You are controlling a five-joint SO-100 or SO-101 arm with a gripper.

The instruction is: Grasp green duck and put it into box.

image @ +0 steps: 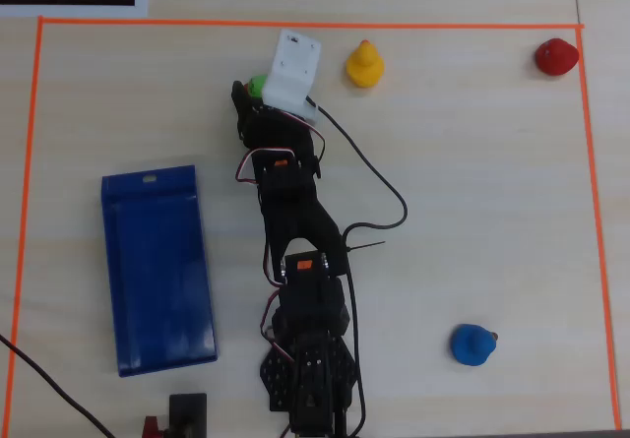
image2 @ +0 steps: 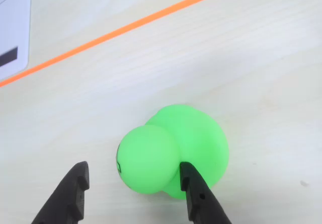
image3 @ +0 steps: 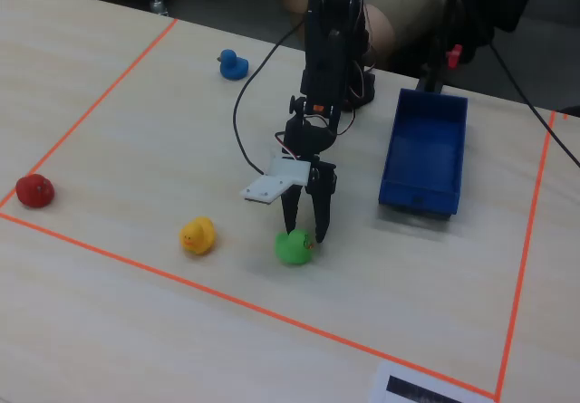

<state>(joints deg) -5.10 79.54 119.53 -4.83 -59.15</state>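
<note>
green duck (image2: 173,151) sits on the tabletop (image2: 251,58) between my tool (image2: 136,181) fingers, head toward the left one in the wrist view. jaws stand apart, gripping nothing; i judge closing comes next. box (image3: 426,154) lies well apart.

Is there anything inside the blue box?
No. The box looks empty: the overhead view shows only its bare blue floor, and no duck is in it. In the fixed view its near wall hides a strip of the floor. The green duck sits on the table between the open gripper fingers.
</note>
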